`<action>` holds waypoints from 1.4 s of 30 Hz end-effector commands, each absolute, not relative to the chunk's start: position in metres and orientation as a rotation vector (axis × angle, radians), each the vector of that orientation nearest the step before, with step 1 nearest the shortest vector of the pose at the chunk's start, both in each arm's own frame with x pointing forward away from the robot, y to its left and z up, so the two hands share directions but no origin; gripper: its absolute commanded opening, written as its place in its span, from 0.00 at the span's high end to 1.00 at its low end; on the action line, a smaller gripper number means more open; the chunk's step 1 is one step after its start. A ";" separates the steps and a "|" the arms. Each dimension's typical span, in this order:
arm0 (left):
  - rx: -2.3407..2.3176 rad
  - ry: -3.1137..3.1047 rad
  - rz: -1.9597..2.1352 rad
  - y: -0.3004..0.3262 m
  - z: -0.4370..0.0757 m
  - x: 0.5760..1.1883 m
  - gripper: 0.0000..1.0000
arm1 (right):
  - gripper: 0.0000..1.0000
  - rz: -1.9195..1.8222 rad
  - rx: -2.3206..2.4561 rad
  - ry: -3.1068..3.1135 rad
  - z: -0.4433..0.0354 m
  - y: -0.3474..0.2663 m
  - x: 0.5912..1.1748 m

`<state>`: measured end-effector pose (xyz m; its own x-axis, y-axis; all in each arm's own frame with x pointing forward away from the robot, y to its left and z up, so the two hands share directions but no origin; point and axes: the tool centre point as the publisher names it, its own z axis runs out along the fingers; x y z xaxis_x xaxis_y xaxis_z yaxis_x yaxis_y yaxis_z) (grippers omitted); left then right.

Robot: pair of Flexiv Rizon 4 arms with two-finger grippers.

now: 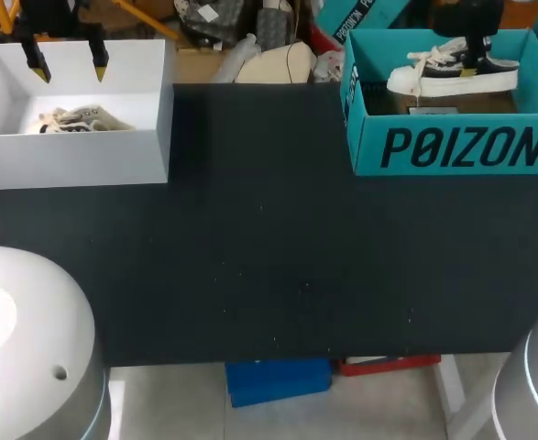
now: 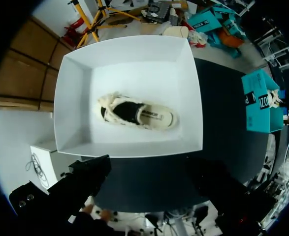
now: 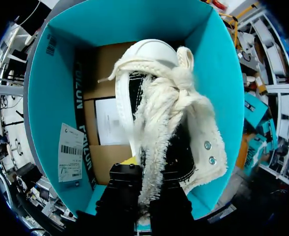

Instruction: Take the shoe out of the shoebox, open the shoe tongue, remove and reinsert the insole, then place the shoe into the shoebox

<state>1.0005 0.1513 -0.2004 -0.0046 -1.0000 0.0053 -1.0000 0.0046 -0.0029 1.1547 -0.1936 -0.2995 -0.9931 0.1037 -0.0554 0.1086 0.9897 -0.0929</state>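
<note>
A black-and-white shoe (image 1: 452,73) with white laces and a fleecy lining (image 3: 154,98) hangs inside the open teal shoebox (image 1: 452,147), above its cardboard floor. My right gripper (image 1: 475,48) is shut on the shoe's fleecy collar from above. In the right wrist view the collar is pinched between the dark fingers of the right gripper (image 3: 146,196), and the toe points away over the teal shoebox (image 3: 50,98). My left gripper (image 1: 67,62) hovers open over a white box (image 1: 67,156) at the far left. In the left wrist view the left gripper (image 2: 149,172) stands wide.
A cream shoe (image 1: 76,119) lies upright in the white box (image 2: 75,98), seen also as the cream shoe (image 2: 137,113) below my left gripper. The black table top (image 1: 269,257) stretches between the two boxes. A paper sheet (image 3: 110,123) lies on the teal box's floor.
</note>
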 end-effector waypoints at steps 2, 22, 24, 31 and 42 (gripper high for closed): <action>2.219 -2.223 0.005 0.151 -0.200 1.000 0.00 | 1.00 -0.202 0.190 2.812 -0.199 -0.172 1.075; 2.219 -2.223 0.005 0.151 -0.200 1.000 0.00 | 1.00 -0.358 0.202 2.505 -0.062 0.075 0.889; 2.219 -2.223 0.005 0.151 -0.200 1.000 0.00 | 1.00 -0.326 0.188 2.498 -0.074 0.098 0.873; 2.219 -2.223 0.005 0.151 -0.200 1.000 0.00 | 1.00 -0.292 0.203 2.537 -0.157 0.158 0.825; 2.219 -2.223 0.005 0.151 -0.200 1.000 0.00 | 1.00 -0.229 0.325 2.586 -0.283 0.215 0.793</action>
